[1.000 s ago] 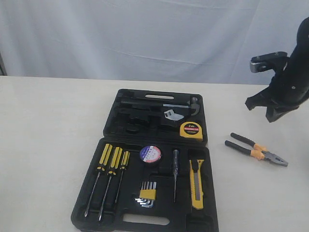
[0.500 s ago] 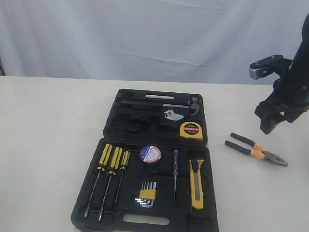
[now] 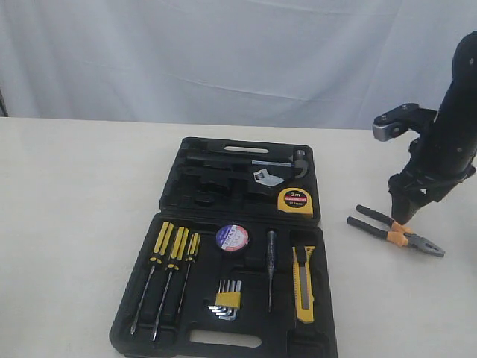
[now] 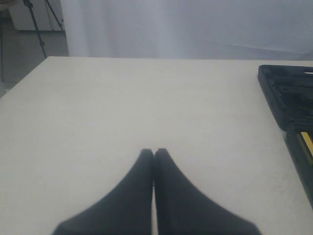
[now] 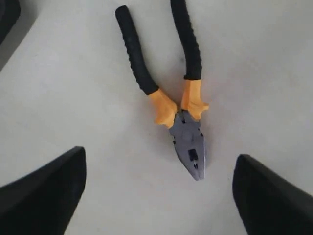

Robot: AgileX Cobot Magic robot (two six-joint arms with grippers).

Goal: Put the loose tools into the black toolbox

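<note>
The orange-and-black-handled pliers (image 3: 395, 232) (image 5: 171, 93) lie on the table right of the black toolbox (image 3: 238, 246). My right gripper (image 3: 400, 211) (image 5: 159, 166) hangs open above their handles, fingers wide apart, nothing between them. Inside the open toolbox sit the yellow tape measure (image 3: 295, 201), the black tape roll (image 3: 232, 237) and the yellow-black utility knife (image 3: 302, 283). My left gripper (image 4: 154, 152) is shut over bare table, left of the toolbox edge (image 4: 288, 103); it is out of the exterior view.
Three yellow-black screwdrivers (image 3: 170, 272), a hex key set (image 3: 227, 298), a thin screwdriver (image 3: 270, 268) and a hammer (image 3: 253, 160) rest in the toolbox recesses. A white curtain backs the table. A tripod (image 4: 36, 24) stands beyond the table's far corner.
My right arm has shifted only a little, above the pliers. Nothing else has moved.
</note>
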